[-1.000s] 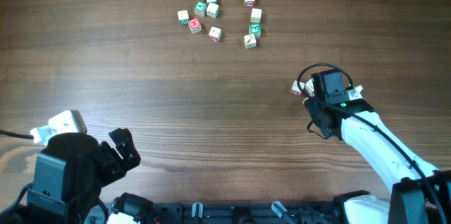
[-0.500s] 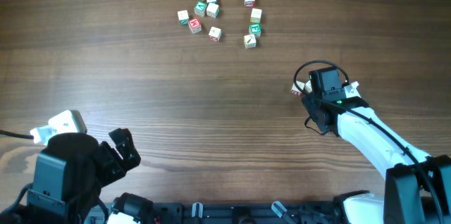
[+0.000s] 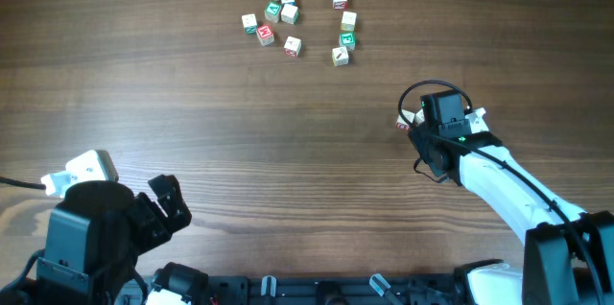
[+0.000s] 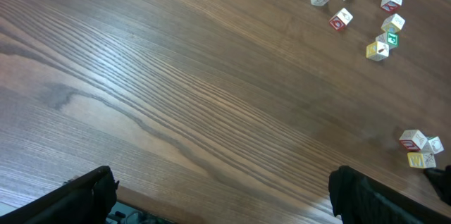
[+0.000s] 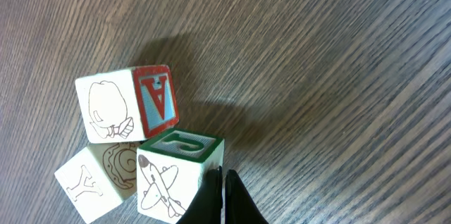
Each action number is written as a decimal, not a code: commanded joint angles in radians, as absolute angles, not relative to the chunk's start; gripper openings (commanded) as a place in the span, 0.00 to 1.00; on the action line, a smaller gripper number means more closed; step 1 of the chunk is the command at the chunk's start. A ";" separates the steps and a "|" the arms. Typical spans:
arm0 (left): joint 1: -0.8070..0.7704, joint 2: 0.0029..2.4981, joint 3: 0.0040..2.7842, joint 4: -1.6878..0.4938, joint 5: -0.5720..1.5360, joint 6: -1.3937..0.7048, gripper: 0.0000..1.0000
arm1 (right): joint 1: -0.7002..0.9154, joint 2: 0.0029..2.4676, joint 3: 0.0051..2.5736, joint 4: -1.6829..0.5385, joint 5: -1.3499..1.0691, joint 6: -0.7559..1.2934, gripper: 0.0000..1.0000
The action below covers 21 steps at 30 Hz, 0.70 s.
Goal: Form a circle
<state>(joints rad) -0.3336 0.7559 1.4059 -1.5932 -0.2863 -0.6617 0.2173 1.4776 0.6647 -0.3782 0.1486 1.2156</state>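
Pushing slowly and low should serve best, since the right gripper (image 5: pixel 220 190), jaws pinched together on nothing, has the green-topped cube (image 5: pixel 180 175) touching its tip, the red-A cube (image 5: pixel 127 108) just beyond, and the circle (image 3: pixel 290 13) well ahead to its left.

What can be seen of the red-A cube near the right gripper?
The red-A cube is small pale wood, one face a red-framed A, the next a line drawing. It sits flat on the table, against a green-framed cube, with a third pale cube close by. The shut right gripper does not touch it.
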 commanded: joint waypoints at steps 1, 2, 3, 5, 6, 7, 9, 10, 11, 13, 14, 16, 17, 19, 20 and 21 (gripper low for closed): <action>-0.329 0.758 1.406 -1.591 -0.281 -0.674 1.00 | 0.221 1.489 0.665 -0.404 0.078 1.205 0.04; -0.329 0.758 1.406 -1.591 -0.281 -0.674 1.00 | 0.221 1.489 0.665 -0.405 0.073 1.205 0.04; -0.329 0.758 1.406 -1.591 -0.281 -0.674 1.00 | 0.221 1.489 0.665 -0.405 0.073 1.205 0.04; -0.329 0.758 1.406 -1.591 -0.281 -0.674 1.00 | 0.221 1.489 0.665 -0.402 0.073 1.204 0.04; -0.329 0.758 1.406 -1.591 -0.281 -0.674 1.00 | 0.221 1.489 0.665 -0.399 0.073 1.205 0.04; -0.329 0.758 1.406 -1.591 -0.281 -0.674 1.00 | 0.221 1.489 0.665 -0.395 0.073 1.204 0.04; -0.329 0.758 1.406 -1.591 -0.281 -0.674 1.00 | 0.221 1.489 0.665 -0.387 0.077 1.204 0.04; -0.329 0.758 1.406 -1.591 -0.281 -0.674 1.00 | 0.221 1.489 0.665 -0.381 0.077 1.203 0.04; -0.329 0.758 1.406 -1.591 -0.281 -0.674 1.00 | 0.221 1.489 0.665 -0.379 0.077 1.203 0.04; -0.329 0.758 1.406 -1.591 -0.281 -0.674 1.00 | 0.221 1.489 0.665 -0.379 0.077 1.203 0.04; -0.329 0.758 1.406 -1.591 -0.281 -0.674 1.00 | 0.221 1.489 0.665 -0.379 0.077 1.203 0.04; -0.329 0.758 1.406 -1.591 -0.281 -0.674 1.00 | 0.221 1.489 0.665 -0.379 0.076 1.203 0.04; -0.329 0.758 1.406 -1.591 -0.281 -0.674 1.00 | 0.221 1.489 0.665 -0.379 0.076 1.203 0.04; -0.329 0.758 1.406 -1.591 -0.281 -0.674 1.00 | 0.221 1.489 0.665 -0.379 0.077 1.203 0.04; -0.329 0.758 1.406 -1.591 -0.281 -0.674 1.00 | 0.221 1.489 0.665 -0.378 0.077 1.203 0.04; -0.329 0.758 1.406 -1.591 -0.281 -0.674 1.00 | 0.221 1.489 0.665 -0.377 0.077 1.203 0.04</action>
